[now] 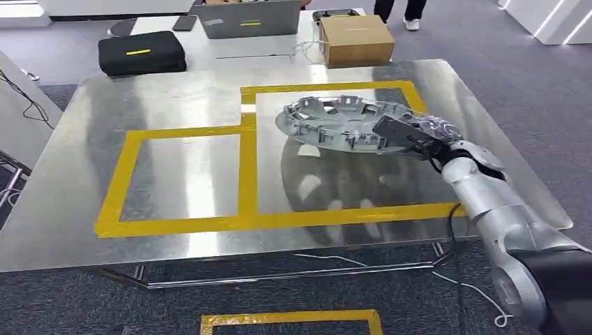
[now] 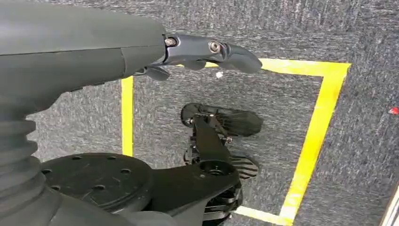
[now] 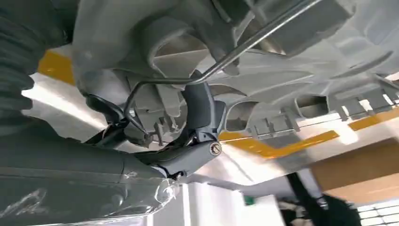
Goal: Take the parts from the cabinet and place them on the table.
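While the right hand (image 1: 419, 136) grips the rim of the grey wheel cover (image 1: 342, 125), the cover sits over the steel desk (image 1: 181, 174), inside the right-hand rectangle of yellow tape (image 1: 248, 174).

From the head view the cover lies tilted, its far edge low by the desk and the held edge raised at the hand; whether it touches the surface I cannot tell. Seen from the right wrist, dark fingers (image 3: 200, 113) curl around the cover's ribbed underside beside a thin wire ring (image 3: 226, 59). The left hand (image 2: 207, 54) hangs above grey carpet with a yellow taped square (image 2: 324, 117), fingers stretched out and holding nothing. Beyond the desk stand a black case (image 1: 142, 52), a laptop (image 1: 248, 17) and a cardboard box (image 1: 354, 38).
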You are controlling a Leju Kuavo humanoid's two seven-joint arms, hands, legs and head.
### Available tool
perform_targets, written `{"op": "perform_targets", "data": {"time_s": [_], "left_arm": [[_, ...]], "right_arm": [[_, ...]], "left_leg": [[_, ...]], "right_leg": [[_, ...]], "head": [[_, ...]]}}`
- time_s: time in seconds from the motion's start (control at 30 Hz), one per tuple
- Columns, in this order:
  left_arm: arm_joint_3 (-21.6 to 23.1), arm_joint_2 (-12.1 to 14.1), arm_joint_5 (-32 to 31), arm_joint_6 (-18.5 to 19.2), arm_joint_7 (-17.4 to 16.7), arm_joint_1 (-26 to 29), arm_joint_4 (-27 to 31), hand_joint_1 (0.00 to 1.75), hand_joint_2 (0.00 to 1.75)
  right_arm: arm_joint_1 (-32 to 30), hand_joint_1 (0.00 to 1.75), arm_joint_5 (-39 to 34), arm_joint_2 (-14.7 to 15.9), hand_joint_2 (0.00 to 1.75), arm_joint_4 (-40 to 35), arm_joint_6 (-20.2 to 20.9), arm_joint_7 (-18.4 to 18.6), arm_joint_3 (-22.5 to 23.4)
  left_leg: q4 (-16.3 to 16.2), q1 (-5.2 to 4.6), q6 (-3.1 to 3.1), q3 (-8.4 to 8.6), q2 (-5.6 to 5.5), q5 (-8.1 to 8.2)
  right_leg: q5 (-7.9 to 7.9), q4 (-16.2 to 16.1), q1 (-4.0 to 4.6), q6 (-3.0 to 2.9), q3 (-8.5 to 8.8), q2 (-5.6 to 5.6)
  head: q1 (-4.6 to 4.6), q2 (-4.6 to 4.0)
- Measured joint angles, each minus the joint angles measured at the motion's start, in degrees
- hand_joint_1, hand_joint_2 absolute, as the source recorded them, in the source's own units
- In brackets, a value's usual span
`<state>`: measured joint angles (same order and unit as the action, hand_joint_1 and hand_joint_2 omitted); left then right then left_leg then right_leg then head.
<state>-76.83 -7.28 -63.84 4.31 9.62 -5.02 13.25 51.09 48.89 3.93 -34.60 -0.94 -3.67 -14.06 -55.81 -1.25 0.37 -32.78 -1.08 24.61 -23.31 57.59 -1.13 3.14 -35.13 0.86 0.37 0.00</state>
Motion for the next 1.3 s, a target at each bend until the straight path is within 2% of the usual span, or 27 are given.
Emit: {"op": "perform_targets", "data": {"time_s": [0.23, 0.47, 0.57, 0.67, 0.7, 0.9, 1.0, 1.1, 1.3], "left_arm": [[0.0, 0.1, -0.1, 0.1, 0.0, 0.0, 0.0, 0.00, 1.75], [0.0, 0.1, -0.1, 0.1, 0.0, 0.0, 0.0, 0.00, 1.75], [0.0, 0.1, 0.0, 0.1, 0.0, 0.0, 0.0, 0.00, 1.75], [0.0, 0.1, 0.4, -0.2, 0.0, 0.0, 0.0, 0.00, 1.75], [-0.1, 0.1, 0.5, -0.2, 0.0, 0.0, 0.0, 0.00, 1.75], [-0.1, 0.1, 0.7, -0.2, -0.2, 0.1, 0.0, 0.00, 1.75], [-0.1, 0.1, 0.7, -0.5, -0.6, 0.1, 0.0, 0.00, 1.75], [-0.1, 0.1, 0.8, -0.6, -0.7, 0.1, 0.0, 0.00, 1.75], [-0.1, 0.1, 0.6, -0.7, 0.2, 0.1, 0.0, 0.00, 1.75]], "right_arm": [[0.2, 1.75, -1.1, -1.6, 1.75, -0.5, 0.2, -0.9, -4.3], [0.2, 1.75, -1.7, -2.1, 1.75, -0.9, 0.2, -0.7, -6.6], [0.2, 1.75, -2.7, -2.1, 1.75, -0.9, -0.8, 1.5, -7.0], [0.3, 1.75, -3.0, -2.3, 1.75, -0.9, -5.8, 7.4, -7.1], [0.3, 1.75, -3.1, -2.4, 1.75, -0.9, -6.8, 8.2, -7.1], [0.3, 1.75, -2.8, -2.5, 1.75, -0.9, -8.4, 9.5, -7.1], [0.3, 1.75, -0.8, -2.5, 1.75, -0.9, -12.3, 12.7, -7.1], [0.3, 1.75, 0.3, -2.5, 1.75, -0.9, -14.4, 15.2, -6.6], [0.3, 1.75, 1.9, -2.5, 1.75, -0.9, -15.5, 15.7, -5.8]], "left_leg": [[0.0, 0.00, 0.00, -0.01, -0.01, 0.00], [0.0, 0.00, 0.00, -0.01, -0.01, 0.00], [0.0, 0.00, 0.00, -0.01, -0.01, 0.00], [0.0, 0.00, 0.00, -0.01, -0.01, 0.00], [0.0, 0.00, 0.00, -0.02, -0.02, 0.00], [0.0, 0.00, 0.00, -0.04, -0.05, 0.00], [0.0, -0.01, 0.00, -0.05, -0.05, 0.00], [0.0, -0.01, 0.00, -0.06, -0.07, 0.00], [0.0, -0.01, 0.00, -0.06, -0.06, 0.00]], "right_leg": [[0.00, 0.0, 0.00, 0.00, 0.03, -0.03], [0.00, 0.0, 0.00, 0.00, 0.02, -0.03], [0.00, 0.0, 0.00, 0.00, 0.02, -0.03], [0.00, 0.0, 0.00, 0.00, 0.02, -0.05], [0.00, 0.0, 0.00, 0.00, 0.02, -0.10], [-0.01, 0.0, 0.00, 0.00, 0.02, -0.12], [-0.01, 0.0, 0.00, 0.00, 0.01, -0.13], [-0.02, 0.0, 0.00, 0.00, 0.00, -0.14], [-0.02, 0.0, 0.00, 0.00, -0.01, -0.12]], "head": [[-0.02, -0.02], [0.00, -0.02], [-0.02, -0.02], [-0.04, 0.00], [-0.02, -0.02], [-0.02, 0.00], [-0.02, 0.00], [-0.02, -0.02], [-0.02, -0.02]]}}
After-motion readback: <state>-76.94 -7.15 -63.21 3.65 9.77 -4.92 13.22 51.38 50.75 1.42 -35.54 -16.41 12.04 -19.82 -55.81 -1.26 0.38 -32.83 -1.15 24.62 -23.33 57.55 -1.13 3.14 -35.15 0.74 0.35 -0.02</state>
